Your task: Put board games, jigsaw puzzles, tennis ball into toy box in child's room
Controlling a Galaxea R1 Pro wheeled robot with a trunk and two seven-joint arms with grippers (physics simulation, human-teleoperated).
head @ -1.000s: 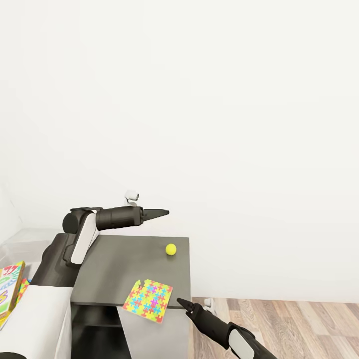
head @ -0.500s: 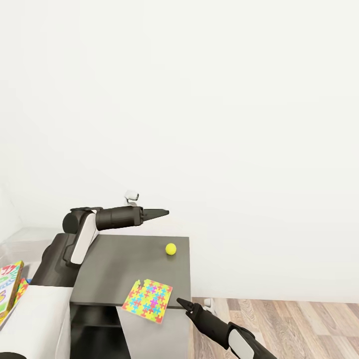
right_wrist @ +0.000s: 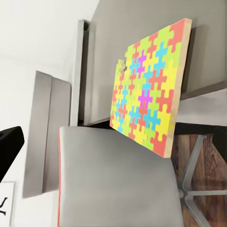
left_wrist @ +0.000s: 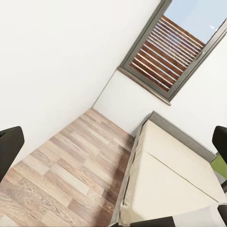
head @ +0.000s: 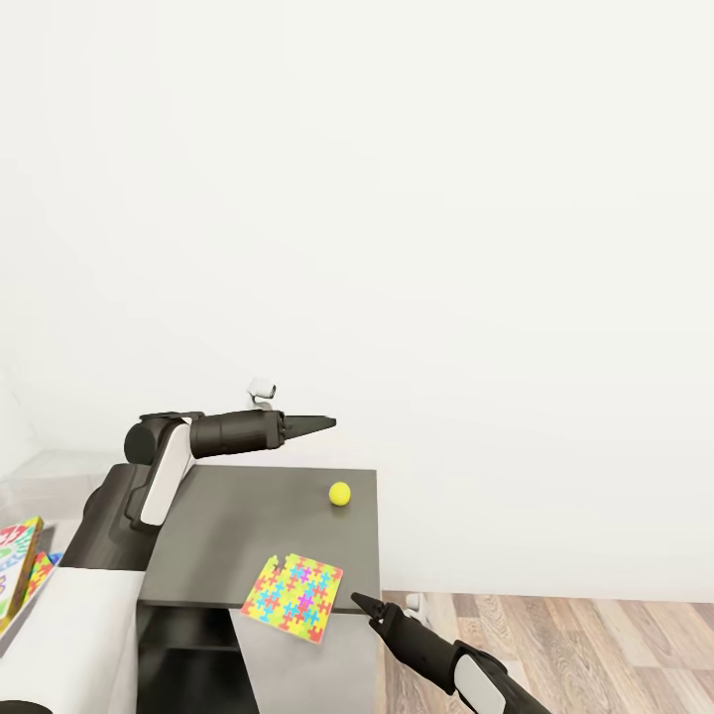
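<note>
White wall is taking up most of the head view, with a dark grey table [head: 228,535] standing against it and wood flooring [head: 595,635] running off to the right. On the table, a yellow tennis ball [head: 340,494] is sitting near the far right corner, and a bright jigsaw puzzle [head: 295,598] is lying at the near edge, overhanging it. At the left border, colourful board games [head: 18,575] are showing, seemingly inside a pale box [head: 40,476]; if so, part of the task is done, while the ball and this puzzle are waiting. The left gripper [head: 322,423] is hanging above the table's back edge, its fingers looking pressed together in the head view, though the left wrist view is showing them spread apart over a bed [left_wrist: 175,179] and a window [left_wrist: 175,47], holding nothing. The right gripper [head: 359,603] is hovering just beside the puzzle's corner; whether its fingers are parted, I cannot tell. A chair [right_wrist: 118,175] is standing under the table edge.
</note>
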